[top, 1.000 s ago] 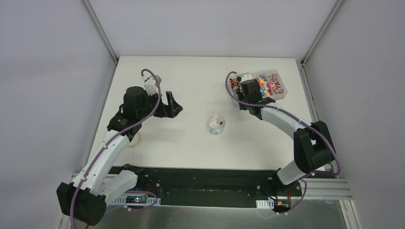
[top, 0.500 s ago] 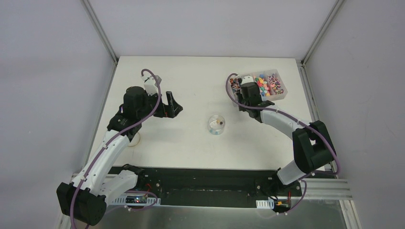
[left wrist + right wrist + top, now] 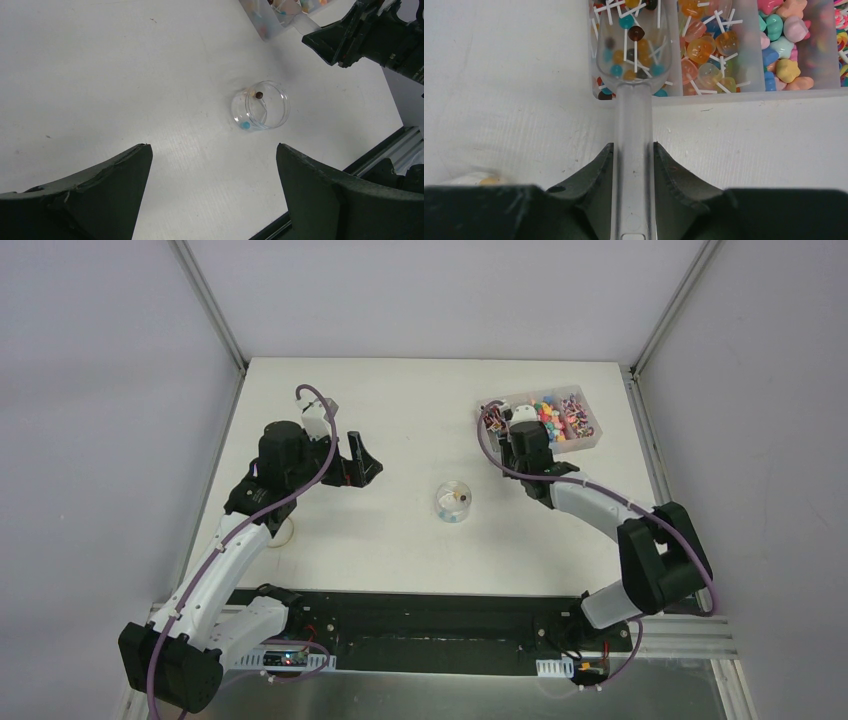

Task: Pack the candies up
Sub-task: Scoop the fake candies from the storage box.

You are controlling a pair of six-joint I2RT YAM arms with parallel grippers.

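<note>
Left tool [image 3: 212, 148] spread wide and empty above table [image 3: 100, 75], jar [image 3: 261, 106] mid-table with a couple of pieces inside, right tool [image 3: 634, 150] clenched on scoop [image 3: 634, 115] handle, bowl over left compartment of box [image 3: 724, 96], candies [image 3: 704, 45] filling box at far right.

Right wrist: tray [image 3: 724, 96] cut off at top and right; scoop [image 3: 634, 125] handle runs off the bottom edge. Top view: candies [image 3: 560, 418] too small to separate, jar [image 3: 454, 502] contents unreadable.
</note>
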